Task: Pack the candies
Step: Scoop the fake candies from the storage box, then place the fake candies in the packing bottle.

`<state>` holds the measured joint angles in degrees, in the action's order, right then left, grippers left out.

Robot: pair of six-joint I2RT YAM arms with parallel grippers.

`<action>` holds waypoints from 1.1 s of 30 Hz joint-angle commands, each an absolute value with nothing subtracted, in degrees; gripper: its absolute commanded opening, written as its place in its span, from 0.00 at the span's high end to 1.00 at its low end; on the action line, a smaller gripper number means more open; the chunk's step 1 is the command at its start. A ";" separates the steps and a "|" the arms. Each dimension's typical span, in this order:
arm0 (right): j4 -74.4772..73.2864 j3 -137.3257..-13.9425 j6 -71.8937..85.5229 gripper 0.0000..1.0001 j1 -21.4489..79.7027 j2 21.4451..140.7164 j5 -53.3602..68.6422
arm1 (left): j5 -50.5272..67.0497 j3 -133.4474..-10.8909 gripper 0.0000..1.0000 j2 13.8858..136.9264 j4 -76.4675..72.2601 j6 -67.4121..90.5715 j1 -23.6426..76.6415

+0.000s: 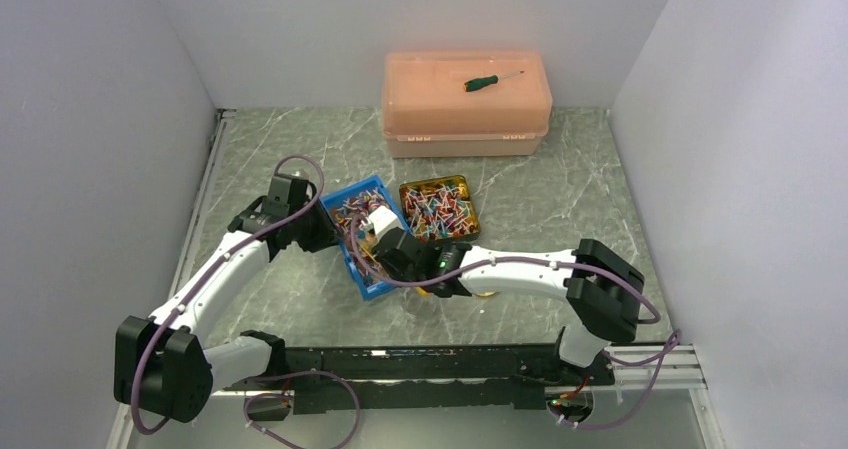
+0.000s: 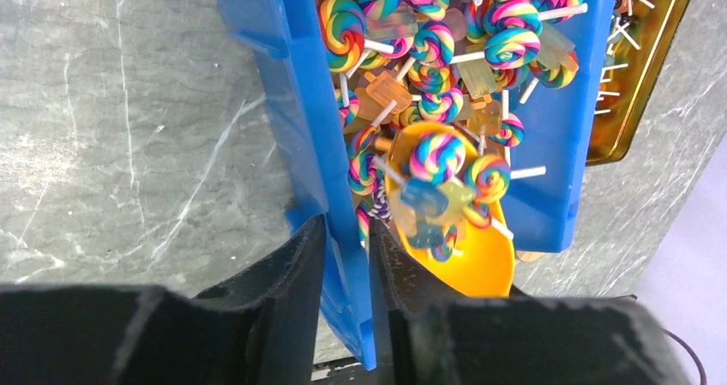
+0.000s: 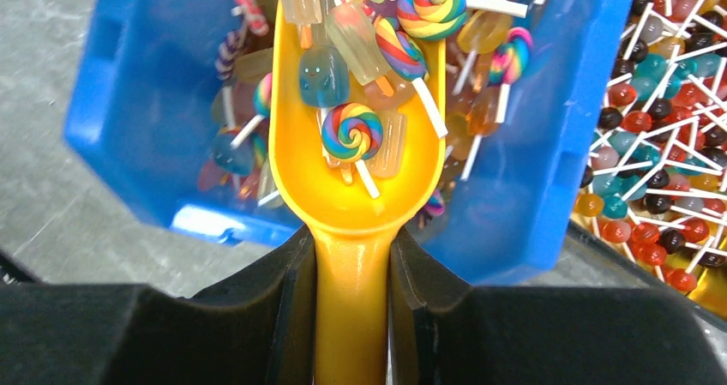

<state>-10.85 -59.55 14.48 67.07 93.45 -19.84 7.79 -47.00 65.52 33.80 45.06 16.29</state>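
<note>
The candies (image 2: pixel 429 51) are swirl lollipops and ice-lolly sweets heaped in a blue bin (image 2: pixel 300 128), which lies left of centre (image 1: pixel 352 264) in the top view. My left gripper (image 2: pixel 347 222) straddles the bin's near side wall, one finger outside and one inside, shut on it. My right gripper (image 3: pixel 353 235) is shut on the handle of an orange scoop (image 3: pixel 356 188). The scoop's bowl reaches into the bin and carries several candies (image 3: pixel 351 132). A gold tray (image 1: pixel 437 182) right of the bin holds several small round lollipops (image 3: pixel 660 145).
A closed pink plastic box (image 1: pixel 465 119) stands at the back with a green-handled screwdriver (image 1: pixel 492 80) on its lid. White walls close in the marbled table (image 1: pixel 270 159) on three sides. Both arms meet over the bin.
</note>
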 commanded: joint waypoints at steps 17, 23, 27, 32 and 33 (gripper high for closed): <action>-11.89 -54.32 14.22 1.00 71.13 79.49 -21.64 | 9.07 -54.54 0.43 62.41 37.24 40.02 14.38; -13.75 -52.70 13.96 1.00 72.30 75.50 -21.90 | 13.09 -57.40 0.39 62.81 37.97 36.78 14.06; -15.35 -51.45 14.38 1.00 73.05 72.29 -21.85 | 14.52 -58.95 0.38 62.93 38.95 34.22 13.91; -18.21 -49.61 15.15 1.00 74.28 67.64 -21.80 | 15.88 -60.57 0.35 62.80 40.39 30.99 13.63; -19.06 -49.43 15.26 1.00 74.53 66.76 -21.80 | 16.17 -60.61 0.34 62.72 40.50 30.39 13.58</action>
<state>-17.89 -49.84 14.57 73.58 70.96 -20.53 13.72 -57.93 63.61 39.33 34.44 14.04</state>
